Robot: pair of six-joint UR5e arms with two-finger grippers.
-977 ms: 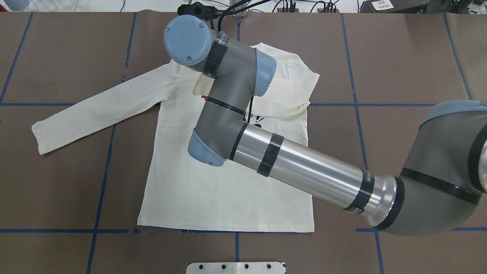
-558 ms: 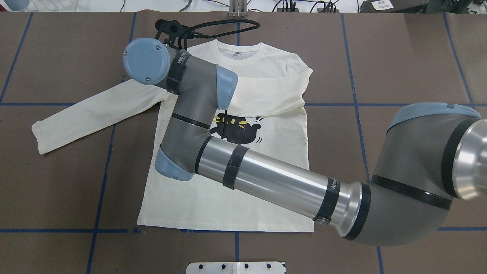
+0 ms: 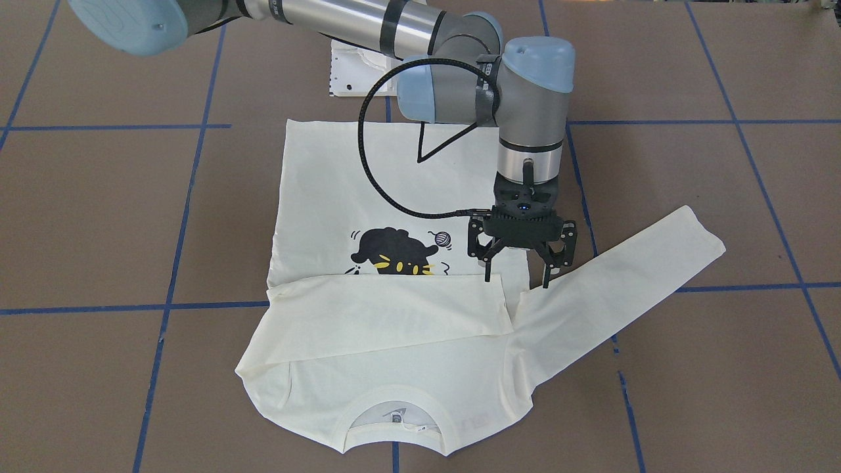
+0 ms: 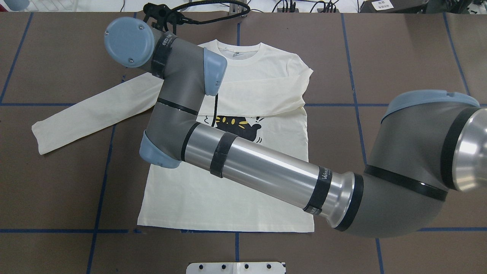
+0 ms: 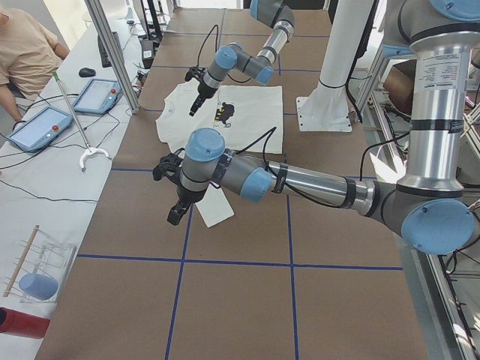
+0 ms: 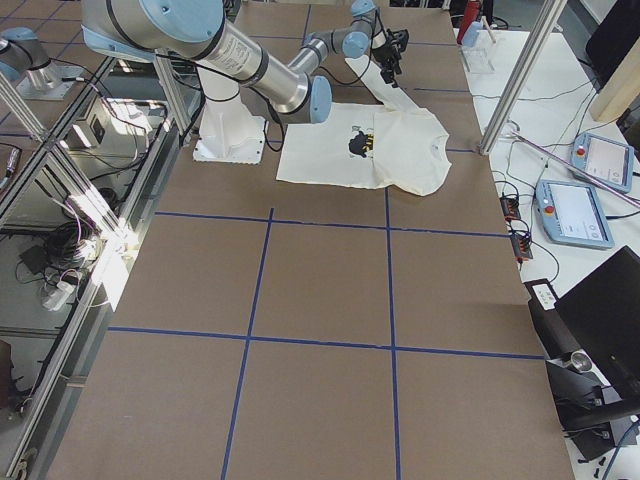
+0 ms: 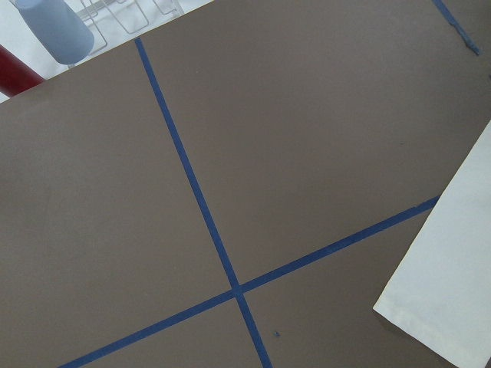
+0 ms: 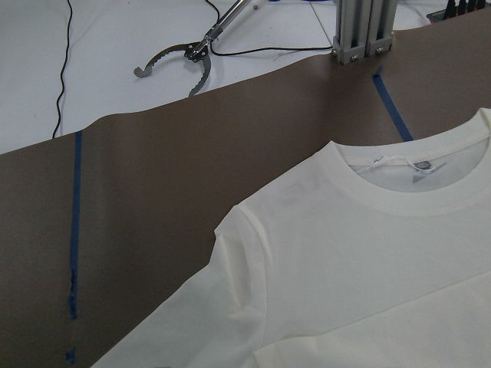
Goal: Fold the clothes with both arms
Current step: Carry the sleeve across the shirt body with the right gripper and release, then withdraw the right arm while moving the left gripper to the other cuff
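The cream-white shirt [image 4: 228,198] lies flat, print side up, with the black cat [image 3: 394,253] showing. One sleeve [image 3: 387,312] is folded across the chest. The other sleeve [image 4: 95,110] stretches out sideways to its cuff [image 7: 453,299]. My right arm [image 4: 262,167] reaches across the shirt. Its gripper [image 3: 516,279] hangs open and empty just above the shoulder where the outstretched sleeve starts, beside the folded sleeve's cuff. In the exterior left view my left gripper [image 5: 174,214] hovers by the outstretched cuff; I cannot tell whether it is open or shut.
Blue tape lines [image 4: 101,190] cross the brown table. The white base plate [image 4: 236,267] sits at the near edge. Beyond the far edge are a metal post [image 8: 360,31], a grabber tool [image 8: 184,57], tablets [image 5: 96,96] and a seated person [image 5: 22,45].
My right wrist swung left across the shirt, from over the chest to the shoulder. The sleeve it hung over now lies flat across the chest, and the cat print is uncovered.
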